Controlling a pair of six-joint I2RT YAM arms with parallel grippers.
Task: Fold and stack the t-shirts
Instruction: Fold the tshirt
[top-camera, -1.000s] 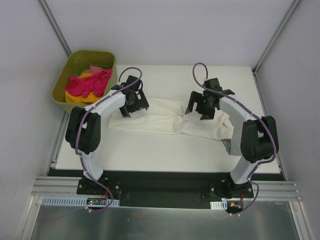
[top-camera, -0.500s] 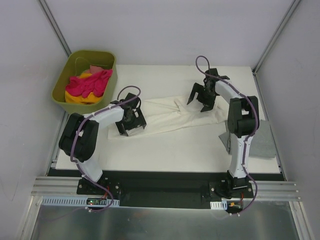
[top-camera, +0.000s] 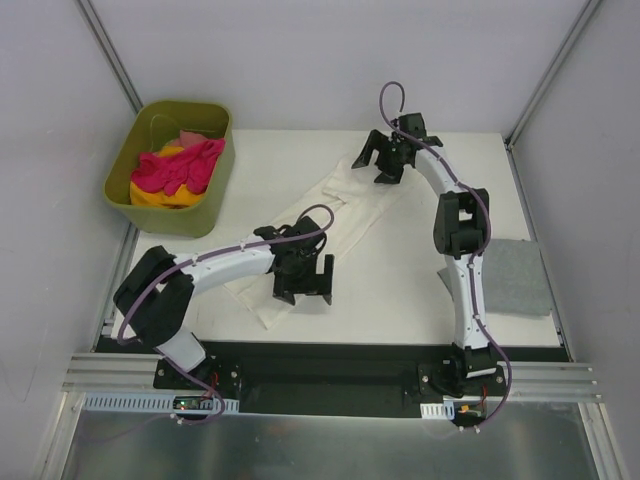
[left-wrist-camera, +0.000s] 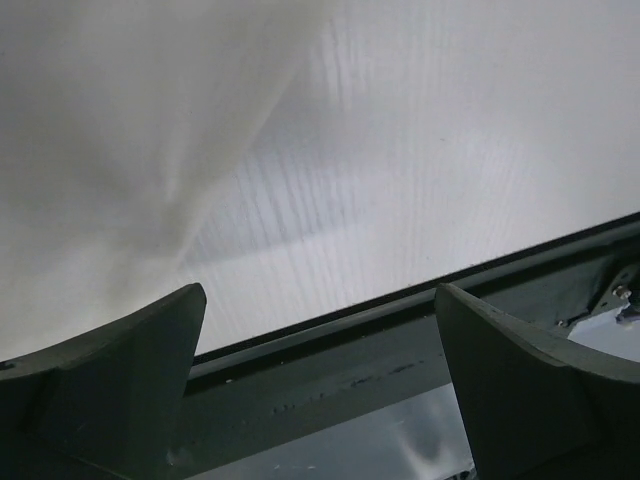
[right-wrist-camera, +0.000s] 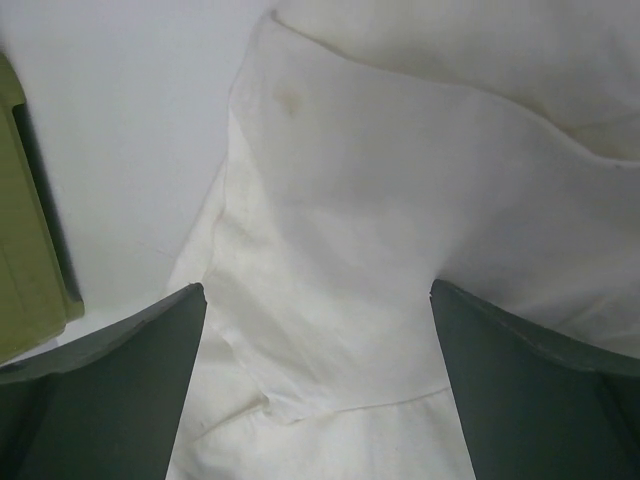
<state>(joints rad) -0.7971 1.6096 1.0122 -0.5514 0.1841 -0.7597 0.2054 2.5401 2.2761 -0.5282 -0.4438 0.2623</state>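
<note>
The large cream-white t-shirt (top-camera: 350, 215) lies as a long diagonal strip on the table, from near left to far right. My left gripper (top-camera: 305, 285) is open over its near end; in the left wrist view (left-wrist-camera: 320, 295) only table and the front rail lie between the fingers, with the cloth (left-wrist-camera: 120, 130) beyond. My right gripper (top-camera: 385, 160) is open over the far end, with cream cloth (right-wrist-camera: 380, 200) under the spread fingers (right-wrist-camera: 317, 290). A folded grey t-shirt (top-camera: 512, 275) lies flat at the right edge. Pink (top-camera: 180, 168), yellow (top-camera: 160, 195) and red (top-camera: 190, 137) shirts sit in the tub.
The olive-green tub (top-camera: 215, 170) stands at the far left corner and shows at the left of the right wrist view (right-wrist-camera: 20, 250). The white table (top-camera: 400, 290) ends at a black front rail (left-wrist-camera: 400, 340). Grey walls close in on both sides.
The cream shirt has swung from lying across the table to a diagonal. My left gripper moved near and right, my right gripper far and left. The grey shirt now lies mostly uncovered.
</note>
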